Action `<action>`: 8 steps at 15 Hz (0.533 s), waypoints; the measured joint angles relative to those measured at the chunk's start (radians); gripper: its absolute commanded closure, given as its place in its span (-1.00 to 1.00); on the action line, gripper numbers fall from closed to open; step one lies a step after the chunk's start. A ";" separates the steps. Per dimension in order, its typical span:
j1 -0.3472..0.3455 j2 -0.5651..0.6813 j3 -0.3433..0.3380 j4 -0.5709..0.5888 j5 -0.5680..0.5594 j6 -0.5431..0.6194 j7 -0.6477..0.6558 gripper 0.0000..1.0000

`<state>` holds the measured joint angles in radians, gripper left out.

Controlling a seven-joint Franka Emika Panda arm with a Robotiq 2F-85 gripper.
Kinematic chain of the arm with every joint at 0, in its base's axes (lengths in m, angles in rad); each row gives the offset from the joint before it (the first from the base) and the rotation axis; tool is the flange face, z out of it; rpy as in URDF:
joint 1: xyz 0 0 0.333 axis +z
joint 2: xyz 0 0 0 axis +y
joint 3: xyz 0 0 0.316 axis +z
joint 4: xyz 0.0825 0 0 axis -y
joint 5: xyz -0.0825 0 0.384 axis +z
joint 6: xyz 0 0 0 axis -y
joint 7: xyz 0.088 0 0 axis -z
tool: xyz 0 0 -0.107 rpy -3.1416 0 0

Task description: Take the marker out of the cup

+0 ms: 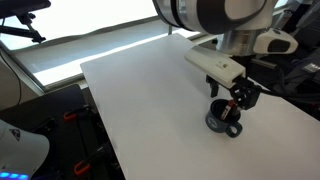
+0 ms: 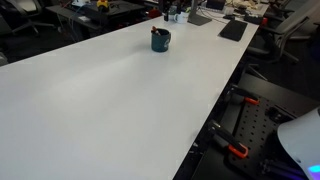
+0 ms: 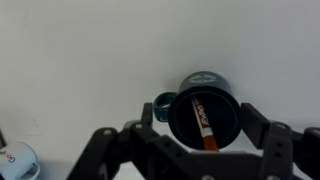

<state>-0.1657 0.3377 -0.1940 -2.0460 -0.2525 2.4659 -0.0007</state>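
Gripper (image 3: 203, 132) above cup (image 3: 226, 98), marker (image 3: 204, 120) inside; white table (image 2: 100, 100), cluttered desks (image 2: 95, 12) beyond.

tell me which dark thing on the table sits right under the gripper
The cup, round with a marker inside; the flat dark thing lies apart.

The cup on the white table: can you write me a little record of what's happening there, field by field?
cup: dark grey-blue mug, upright on the table
handle: loop on one side of the cup
marker: inside the cup, leaning, orange-red showing
gripper: directly above the cup, fingers spread apart, holding nothing
progress: marker not yet taken out
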 measured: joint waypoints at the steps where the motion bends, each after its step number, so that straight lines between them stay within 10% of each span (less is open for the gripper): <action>1: -0.002 0.007 -0.002 0.000 0.000 0.018 -0.004 -0.80; 8: -0.009 0.033 -0.005 0.000 -0.001 0.113 -0.056 -0.80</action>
<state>-0.1750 0.3703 -0.1987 -2.0458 -0.2536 2.5789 -0.0564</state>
